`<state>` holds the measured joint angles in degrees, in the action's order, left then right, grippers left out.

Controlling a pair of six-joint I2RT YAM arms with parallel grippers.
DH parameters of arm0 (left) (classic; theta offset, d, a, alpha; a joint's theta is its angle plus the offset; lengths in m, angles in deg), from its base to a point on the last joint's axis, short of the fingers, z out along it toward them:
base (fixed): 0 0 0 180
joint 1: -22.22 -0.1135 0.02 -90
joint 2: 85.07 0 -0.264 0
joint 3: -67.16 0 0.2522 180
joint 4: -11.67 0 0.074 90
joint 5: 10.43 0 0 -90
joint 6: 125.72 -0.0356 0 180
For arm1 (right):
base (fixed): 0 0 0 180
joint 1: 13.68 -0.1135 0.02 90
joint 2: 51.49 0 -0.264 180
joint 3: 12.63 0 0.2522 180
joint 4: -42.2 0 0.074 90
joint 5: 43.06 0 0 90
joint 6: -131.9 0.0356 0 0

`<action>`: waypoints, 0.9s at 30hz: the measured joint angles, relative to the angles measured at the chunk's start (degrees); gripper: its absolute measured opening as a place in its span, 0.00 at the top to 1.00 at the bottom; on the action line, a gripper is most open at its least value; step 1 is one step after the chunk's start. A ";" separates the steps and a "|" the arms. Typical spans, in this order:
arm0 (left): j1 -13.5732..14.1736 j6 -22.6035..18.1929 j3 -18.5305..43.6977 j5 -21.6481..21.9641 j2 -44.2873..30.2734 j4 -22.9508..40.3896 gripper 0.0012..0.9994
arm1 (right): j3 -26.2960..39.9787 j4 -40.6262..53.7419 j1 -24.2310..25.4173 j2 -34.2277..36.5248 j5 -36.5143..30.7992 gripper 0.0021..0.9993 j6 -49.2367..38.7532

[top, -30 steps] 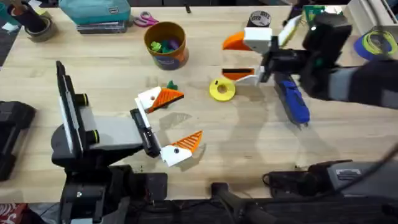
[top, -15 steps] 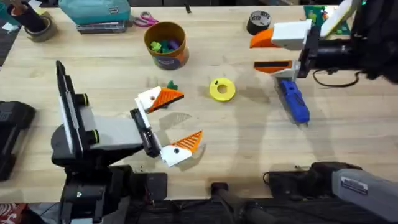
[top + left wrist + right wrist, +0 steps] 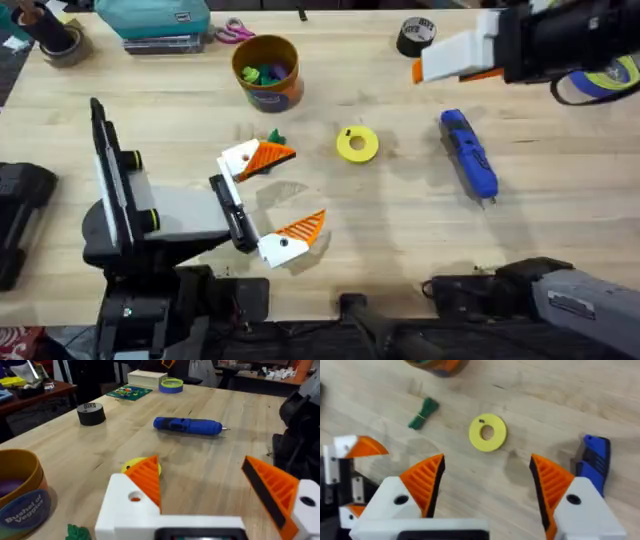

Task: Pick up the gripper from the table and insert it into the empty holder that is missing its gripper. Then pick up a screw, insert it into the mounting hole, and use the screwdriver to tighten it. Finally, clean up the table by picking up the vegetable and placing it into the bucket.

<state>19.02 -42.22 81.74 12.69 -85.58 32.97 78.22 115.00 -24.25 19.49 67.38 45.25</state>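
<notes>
While the left gripper (image 3: 268, 197) sits parked low-centre of the overhead, jaws spread and empty, both orange ribbed pads fitted on their white holders, the right gripper (image 3: 458, 58) has pulled up and back from the table middle to the upper right over the last second. It let go of nothing: the right wrist view shows its jaws wide apart (image 3: 487, 495), nothing between them, both pads in place.

The screwdriver (image 3: 469, 152) has not moved: it lies flat right of centre, bit toward the bottom edge. So my read is that fitting and screwing are either done or dropped, and cleanup is what's left.

The vegetable (image 3: 274, 137) is still on the wood, just above the left gripper's upper finger, below the bucket (image 3: 267, 71) at upper centre.

Materials:
- vegetable: soft-looking, dark green, twisted, slim (image 3: 423, 413)
- bucket: round, rigid, orange wall, blue band, coloured toys inside
- screwdriver: smooth blue plastic, pen-shaped, thin metal tip (image 3: 188, 425)
- yellow disc (image 3: 357, 143): flat ring, hard plastic, mid-table
- table (image 3: 560, 210): pale wood planks, matte
</notes>
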 joint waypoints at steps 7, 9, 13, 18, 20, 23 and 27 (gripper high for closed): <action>0.00 0.00 0.00 -0.01 0.00 0.00 0.01 | 1.63 5.48 -8.63 0.00 -10.49 0.00 -2.58; 0.00 0.00 0.00 -0.01 0.00 0.01 0.01 | 1.63 6.20 -10.38 0.00 -12.17 0.00 -3.31; 0.00 0.00 0.00 0.00 0.00 0.00 0.01 | 1.63 6.78 -11.70 0.00 -13.88 0.00 -3.83; 0.00 0.00 0.00 0.01 0.00 0.01 0.01 | 1.61 7.20 -11.71 0.00 -14.95 0.00 -3.54; 0.00 0.00 0.00 -0.01 0.00 0.00 0.01 | 1.23 7.06 -11.71 -0.01 -15.08 0.00 -3.37; 0.00 0.00 0.00 0.00 0.00 0.01 0.01 | -1.24 7.01 -11.72 -0.11 -15.12 0.00 -3.34; 0.00 0.00 0.00 -0.01 0.00 0.00 0.01 | -5.78 5.80 -11.73 -0.11 -15.23 0.00 -3.34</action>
<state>19.02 -42.22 81.74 12.68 -85.58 32.98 72.44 120.80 -35.98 19.38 52.15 41.91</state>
